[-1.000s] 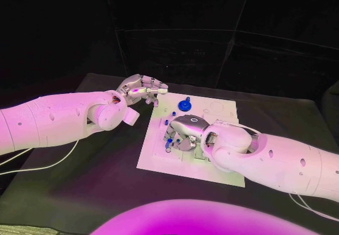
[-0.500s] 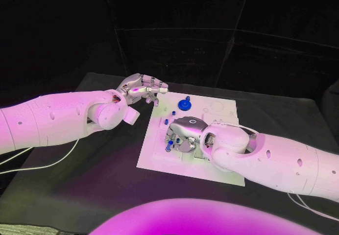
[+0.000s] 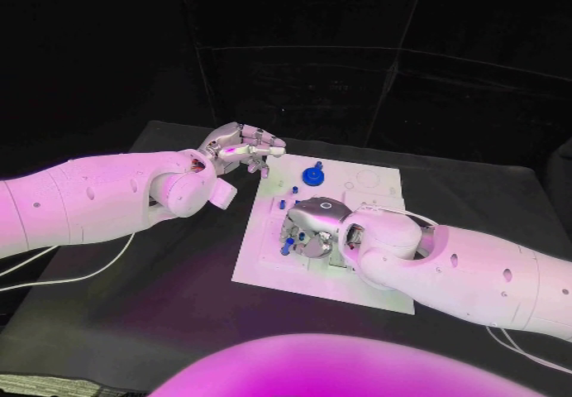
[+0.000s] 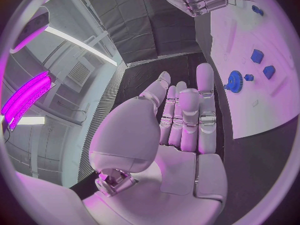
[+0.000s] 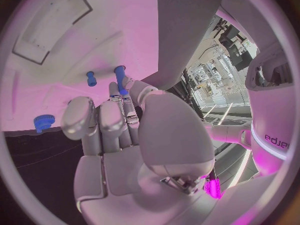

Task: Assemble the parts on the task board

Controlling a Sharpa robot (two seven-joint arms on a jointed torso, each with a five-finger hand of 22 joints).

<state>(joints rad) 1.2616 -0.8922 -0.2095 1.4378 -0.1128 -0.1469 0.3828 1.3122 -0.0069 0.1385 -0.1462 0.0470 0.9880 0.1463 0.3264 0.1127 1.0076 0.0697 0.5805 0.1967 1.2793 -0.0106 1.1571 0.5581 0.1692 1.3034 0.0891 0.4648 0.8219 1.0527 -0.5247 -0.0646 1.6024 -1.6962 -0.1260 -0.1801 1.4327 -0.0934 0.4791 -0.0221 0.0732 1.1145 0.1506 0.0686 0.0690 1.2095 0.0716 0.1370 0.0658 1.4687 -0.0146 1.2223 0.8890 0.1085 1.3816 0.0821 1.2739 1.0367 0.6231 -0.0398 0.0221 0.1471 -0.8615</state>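
The white task board [image 3: 269,265] lies mid-table. My right hand [image 3: 315,222] hovers low over its middle, fingers curled down, and pinches a small blue peg [image 5: 119,78] between thumb and fingertips. A second blue peg [image 5: 91,78] stands on the board just beside it. A blue gear [image 3: 312,176] sits near the board's far edge, also seen as the gear [image 4: 235,79] with two blue blocks [image 4: 257,56] beyond it. My left hand [image 3: 239,149] floats off the board's far left corner, fingers partly curled, its palm [image 4: 178,160] holding nothing.
Small blue pieces [image 3: 283,203] lie on the board between the gear and my right hand. A rectangular recess [image 5: 47,15] marks the board. Black table [image 3: 143,314] surrounds the board on all sides.
My right hand has eased slightly toward the board's near side. The left hand's fingers have not shifted; it stays off the far left corner.
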